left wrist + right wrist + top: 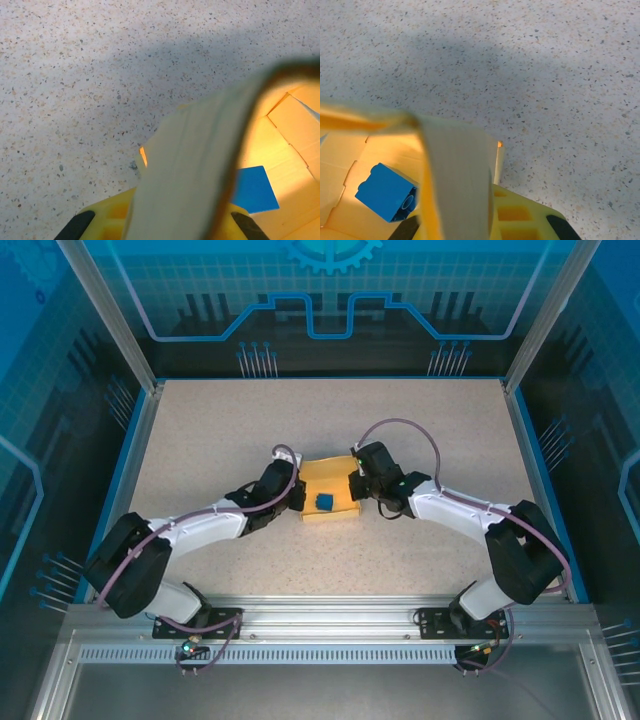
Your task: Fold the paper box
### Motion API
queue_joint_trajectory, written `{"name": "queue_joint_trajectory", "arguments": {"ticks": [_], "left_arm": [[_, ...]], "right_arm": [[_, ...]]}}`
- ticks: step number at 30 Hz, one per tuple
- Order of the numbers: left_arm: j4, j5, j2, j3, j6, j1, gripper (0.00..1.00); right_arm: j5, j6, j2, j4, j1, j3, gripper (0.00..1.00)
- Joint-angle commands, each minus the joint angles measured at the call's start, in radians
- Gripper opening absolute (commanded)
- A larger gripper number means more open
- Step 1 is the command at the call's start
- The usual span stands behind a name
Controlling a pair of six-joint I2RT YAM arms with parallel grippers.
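The box point(333, 478) sits open-topped between the two grippers, each of which reaches in over one of its end walls. The left gripper point(298, 496) straddles its end wall: in the left wrist view the pale card point(195, 165) rises up the middle, between the dark fingers point(75, 227), which stand at either side, the jaws shut and clamped on it. Just beyond that wall, on the box floor, lies a small blue block point(255, 190). The right gripper point(356, 486) meets the opposite wall the same way. In the right wrist view the card point(457, 175) runs up between its fingers point(559, 225), again with the jaws shut on it. The block point(385, 192) lies inside the box just past the wall, to the side of this gripper. From above, the block point(325, 501) lies between the two grippers, nearer the left one, and the box rests flat on the speckled table point(220, 430).
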Motion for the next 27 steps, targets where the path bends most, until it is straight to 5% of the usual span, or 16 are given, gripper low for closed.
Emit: {"name": "queue_joint_trajectory", "arguments": {"ticks": [1, 27], "left_arm": [[0.037, -0.008, 0.026, 0.060, 0.007, -0.012, 0.11], [0.160, -0.008, 0.159, 0.103, -0.004, -0.031, 0.10]], "right_arm": [[0.032, 0.027, 0.005, 0.000, -0.003, 0.045, 0.06], [0.102, 0.168, 0.004, 0.093, -0.031, -0.016, 0.06]]}}
